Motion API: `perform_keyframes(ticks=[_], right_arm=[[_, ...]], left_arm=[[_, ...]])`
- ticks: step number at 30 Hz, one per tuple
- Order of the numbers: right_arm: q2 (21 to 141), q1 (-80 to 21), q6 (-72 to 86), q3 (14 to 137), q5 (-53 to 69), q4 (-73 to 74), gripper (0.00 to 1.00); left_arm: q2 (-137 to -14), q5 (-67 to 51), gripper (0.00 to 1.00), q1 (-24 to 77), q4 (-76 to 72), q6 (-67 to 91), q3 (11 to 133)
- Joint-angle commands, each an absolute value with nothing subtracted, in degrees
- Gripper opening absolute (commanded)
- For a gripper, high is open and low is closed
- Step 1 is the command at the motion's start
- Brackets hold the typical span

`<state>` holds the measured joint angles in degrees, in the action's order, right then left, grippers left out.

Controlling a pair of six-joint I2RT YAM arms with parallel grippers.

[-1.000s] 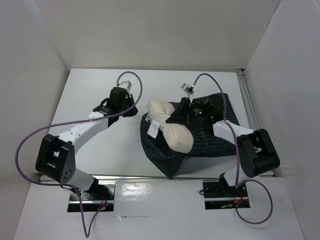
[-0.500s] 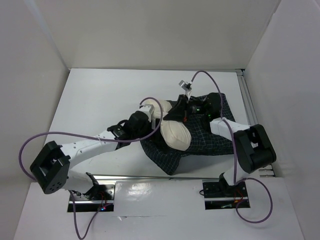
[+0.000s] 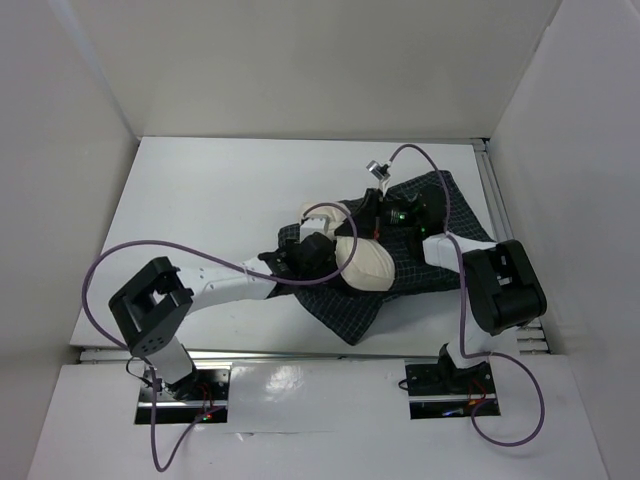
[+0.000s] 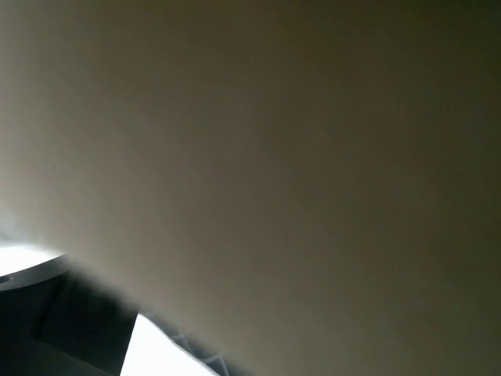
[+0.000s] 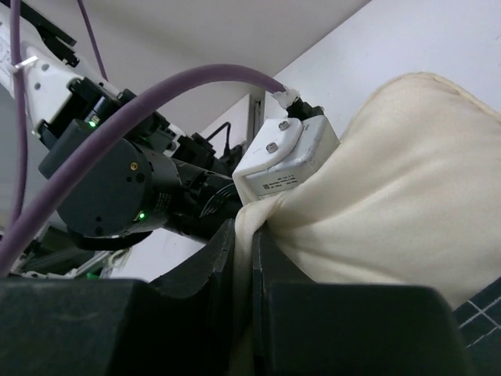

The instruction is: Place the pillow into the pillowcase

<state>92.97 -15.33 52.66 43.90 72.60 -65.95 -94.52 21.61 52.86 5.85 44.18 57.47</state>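
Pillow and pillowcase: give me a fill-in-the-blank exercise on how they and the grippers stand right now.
1. In the top view the cream pillow lies ____ the checked pillowcase.
2. The right gripper is shut on a fold of the ____.
3. The ____ wrist view shows almost nothing but cream cloth up close.

Missing words: on; pillow; left.

left arm [image 3: 225, 285] against pillow [image 3: 368, 265], far table [image 3: 230, 175] open
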Motion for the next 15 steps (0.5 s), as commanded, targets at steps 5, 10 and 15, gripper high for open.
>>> perform_keyframes(ticks=[5, 10, 15], right_arm=[[89.2, -21.3, 62.4, 46.9, 69.9, -91.1, 0.00], [90.3, -21.3, 65.7, 51.1, 63.7, -95.1, 0.00], [93.6, -20.0, 69.1, 56.6, 60.3, -98.2, 0.00]], left_arm=[[-94.9, 12.7, 1.00, 56.5, -7.5, 44.2, 53.2], [-84.7, 18.5, 1.00, 56.5, -18.9, 48.9, 42.7], [-80.4, 21.5, 1.00, 56.5, -17.1, 51.7, 41.5]])
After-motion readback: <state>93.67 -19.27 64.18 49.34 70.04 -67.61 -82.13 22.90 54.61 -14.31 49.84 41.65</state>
